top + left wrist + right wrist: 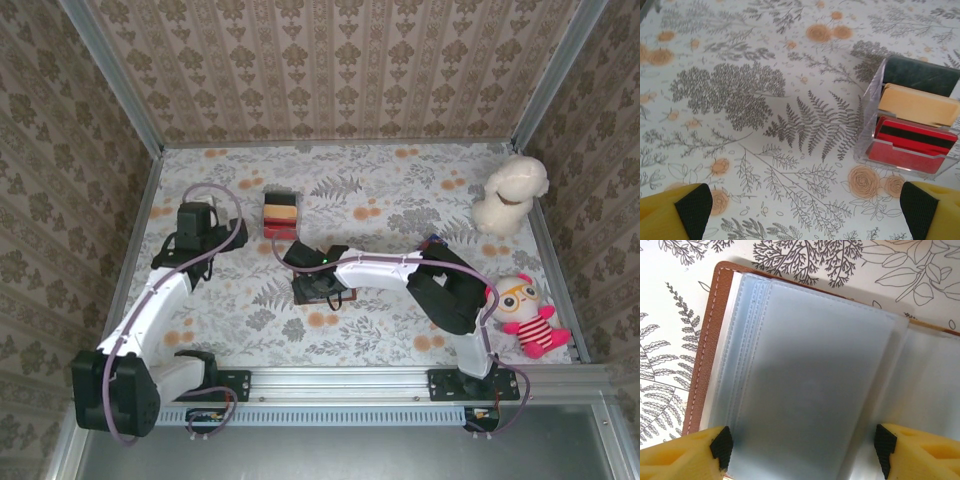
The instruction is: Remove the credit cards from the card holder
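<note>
Two yellow, black-padded fingers [700, 455] of the right hand [802, 450] stand wide apart and released, gripping nothing, just above the card holder [810, 370]. We see it close in the right wrist view. It lies open on the worktop [670, 315], with a brown leather cover stitched pale along its left edge and a stack of cloudy grey-blue plastic sleeves fanned over it. Through the sleeves we cannot tell what, if anything, they hold. From the top camera the holder is a small dark-brown patch under that hand, near the middle of the flowered cloth.

The left hand [805, 215] is likewise released, its fingers [685, 210] spread at the bottom corners of its own view over bare cloth. Ahead and to its right stands a clear box [910, 125] holding a dark green slab, a cream one and a red one with a black band. From above we read it as red-and-cream stripes, apart from the holder and farther back on the worktop. At the far right of the top view sit a cream plush [510, 195] and a striped doll [527, 312].
</note>
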`<action>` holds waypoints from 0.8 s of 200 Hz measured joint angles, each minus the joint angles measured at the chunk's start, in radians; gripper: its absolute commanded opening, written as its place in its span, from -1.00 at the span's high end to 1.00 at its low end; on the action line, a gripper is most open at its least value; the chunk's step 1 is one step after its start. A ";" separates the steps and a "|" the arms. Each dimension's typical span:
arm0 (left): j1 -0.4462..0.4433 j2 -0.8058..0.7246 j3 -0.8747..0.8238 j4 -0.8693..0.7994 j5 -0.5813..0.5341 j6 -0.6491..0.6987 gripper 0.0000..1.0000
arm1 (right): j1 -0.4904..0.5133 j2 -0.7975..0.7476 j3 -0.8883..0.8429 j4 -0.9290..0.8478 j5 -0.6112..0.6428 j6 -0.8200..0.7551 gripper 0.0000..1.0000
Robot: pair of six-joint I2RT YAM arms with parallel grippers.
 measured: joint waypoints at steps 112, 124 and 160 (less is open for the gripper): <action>0.092 -0.058 -0.011 -0.036 0.307 -0.166 -0.93 | -0.131 -0.089 -0.172 0.219 -0.265 0.037 0.18; 0.090 -0.058 -0.022 -0.036 0.354 -0.170 -0.87 | -0.143 -0.093 -0.187 0.246 -0.290 0.048 0.28; 0.034 -0.057 -0.056 -0.037 0.446 -0.198 -0.66 | -0.167 -0.098 -0.208 0.270 -0.331 0.056 0.42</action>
